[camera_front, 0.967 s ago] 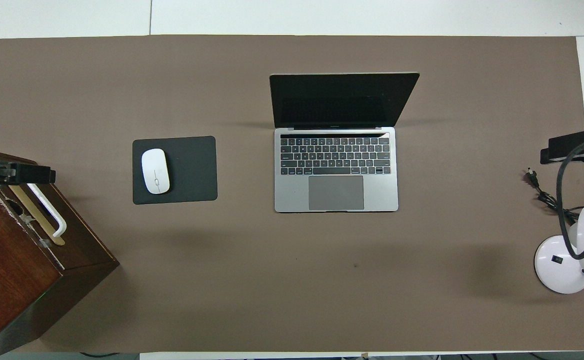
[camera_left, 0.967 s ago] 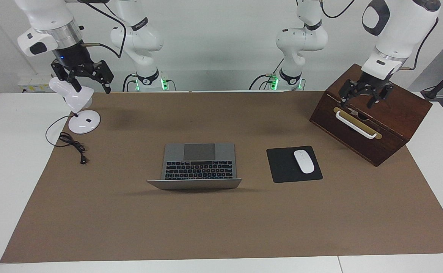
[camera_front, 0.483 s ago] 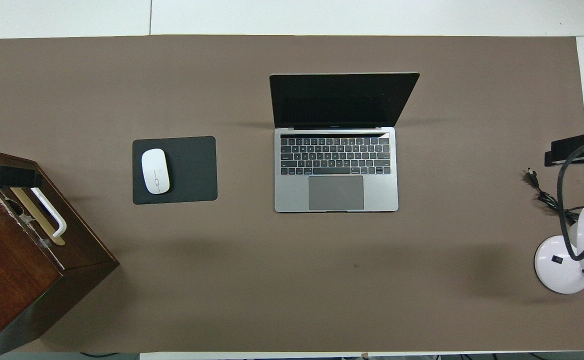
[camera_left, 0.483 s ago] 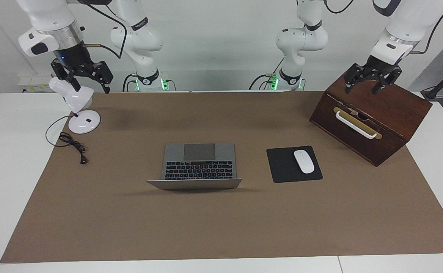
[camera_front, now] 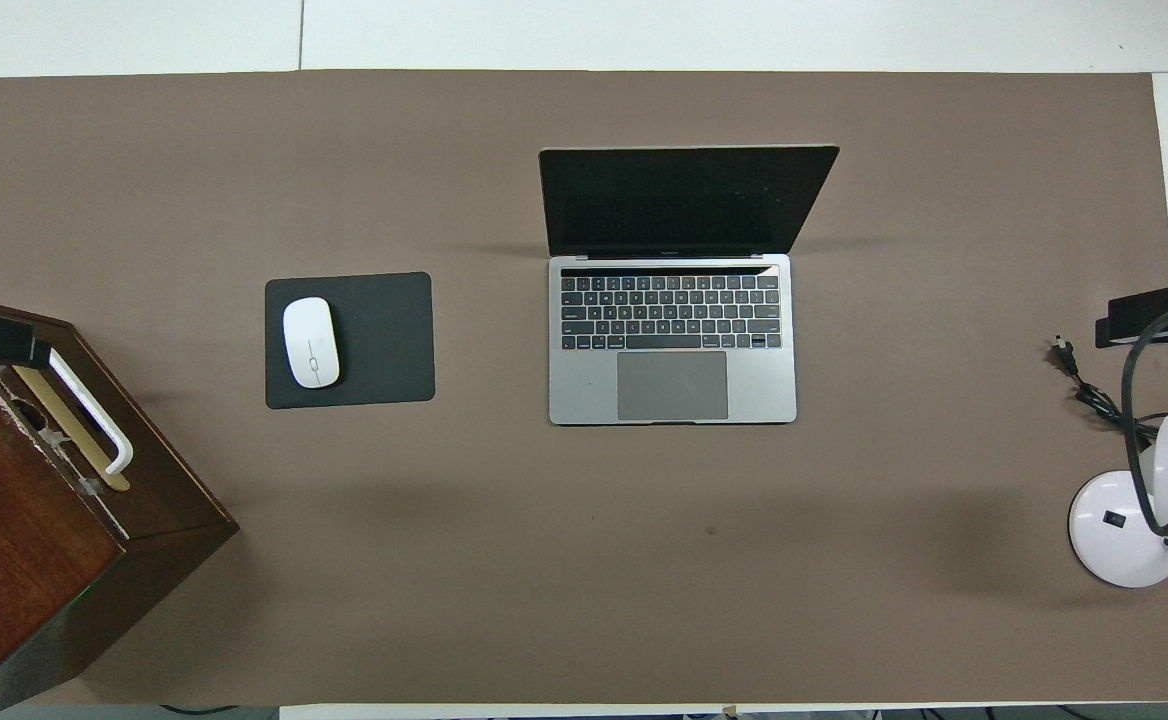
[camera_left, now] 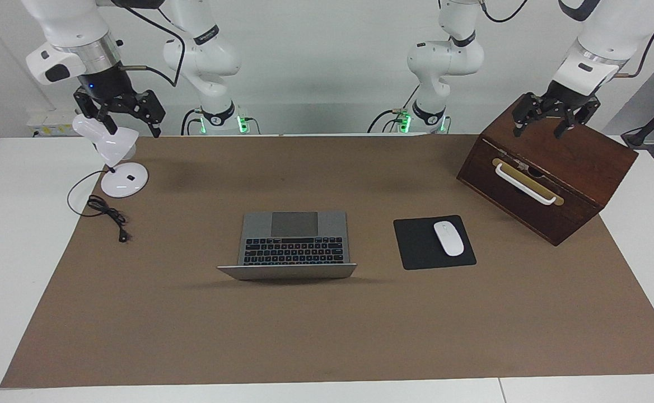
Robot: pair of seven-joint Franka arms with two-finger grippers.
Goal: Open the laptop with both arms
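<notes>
1. Laptop (camera_left: 295, 244) sat mid-tabletop on the brown mat (camera_left: 327, 336), lid already raised, dark screen facing the robots, keyboard and trackpad exposed. Judged: the opening looked done or nearly so.
2. Its long axis ran from one arm's end of the tabletop to the other; hinge line lay on the edge farther from the robots, trackpad edge nearer to them.
3. Left gripper (camera_left: 548, 115) hung over the wooden box (camera_left: 551, 168) at the left arm's end of the tabletop, touching nothing, fingers spread, empty.
4. Right gripper (camera_left: 120, 112) hung over the lamp (camera_left: 117, 159) near the corner at the right arm's end, fingers apart, nothing in them.
5. Key relation: the laptop lay between the two grippers, well apart from both, lower than either. Neither arm looked clearly closer; the right seemed slightly so.
6. Judged: any further lid move would need a reach inward toward mid-table, coming at the lid's top edge from the robots' side.
7. Mouse (camera_left: 448, 238) on its pad (camera_left: 416, 246) lay between laptop and box, in the left arm's likely path.
</notes>
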